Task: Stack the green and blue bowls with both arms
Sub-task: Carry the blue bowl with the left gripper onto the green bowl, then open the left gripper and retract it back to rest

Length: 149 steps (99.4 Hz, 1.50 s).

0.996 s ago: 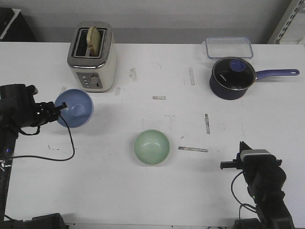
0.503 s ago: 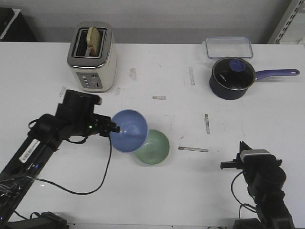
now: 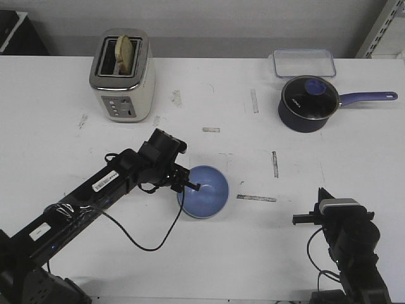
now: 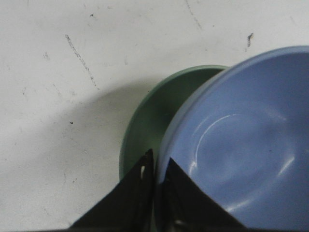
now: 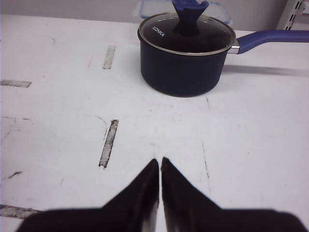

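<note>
Front view is taken up mostly by the white table [image 3: 190, 266], scuffed with dark marks and strips of tape. Across its near-left part the left arm [image 3: 95, 190] is stretched toward the middle, so that the bowl it carries is brought over the other one. The toaster [image 3: 122, 75], with a slice of bread in its slot, stands at the far left, and the navy saucepan [image 3: 308, 104] with its glass lid sits at the far right, a clear lidded container [image 3: 304, 63] just behind it; all three are well apart from the stacking spot and nothing is judged to stand in the way.

The blue bowl [image 3: 204, 190] is held at the centre of the table, directly above the green bowl [image 4: 149, 121], which is hidden beneath it in the front view and seen only as a crescent of rim in the left wrist view. The two appear nearly nested, the blue one slightly off centre.

The left gripper [image 4: 155, 170] is clamped on the blue bowl's left rim, one finger inside and one outside, so the bowl is kept level until release. The right gripper [image 5: 160, 166] is parked at the near right, its fingers pressed together on nothing.
</note>
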Motion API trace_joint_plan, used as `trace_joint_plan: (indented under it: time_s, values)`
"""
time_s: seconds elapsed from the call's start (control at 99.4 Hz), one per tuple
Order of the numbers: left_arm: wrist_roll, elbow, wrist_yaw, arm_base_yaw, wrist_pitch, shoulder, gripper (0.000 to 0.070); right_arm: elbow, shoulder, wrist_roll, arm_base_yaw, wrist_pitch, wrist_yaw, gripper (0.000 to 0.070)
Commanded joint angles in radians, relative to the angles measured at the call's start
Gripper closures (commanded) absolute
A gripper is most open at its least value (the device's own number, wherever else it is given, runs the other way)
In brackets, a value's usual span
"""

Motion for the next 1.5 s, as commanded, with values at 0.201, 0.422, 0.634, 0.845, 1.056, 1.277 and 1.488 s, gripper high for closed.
trace_joint_plan:
  time_s: [0.201,0.422,0.634,0.845,1.056,1.277,1.488]
  values:
    - [0.032,0.017,-0.003,-0.011,0.004,0.048,0.0697,0.009,0.003,0.01,0.002,0.008,-0.001,0.07]
    - [0.023,0.027,-0.003,-0.011,0.021,0.048,0.0201,0.009,0.003,0.01,0.002,0.008,-0.001,0.07]
    - [0.023,0.106,-0.003,-0.013,0.005,0.047,0.0001,0.009,0.003,0.01,0.002,0.008,-0.001,0.07]
    - [0.027,0.269,-0.005,-0.01,-0.067,0.042,0.0015,0.009,0.003,0.01,0.002,0.008,-0.001,0.07]
    - [0.038,0.431,-0.071,0.008,-0.132,0.042,0.0349,0.009,0.003,0.01,0.002,0.008,-0.001,0.07]
    - [0.157,0.518,-0.101,0.041,-0.237,0.039,0.0688,0.009,0.003,0.01,0.002,0.008,-0.001,0.07]
    - [0.193,0.431,-0.179,0.216,-0.353,-0.038,0.07,0.009,0.003,0.01,0.002,0.008,-0.001,0.07]
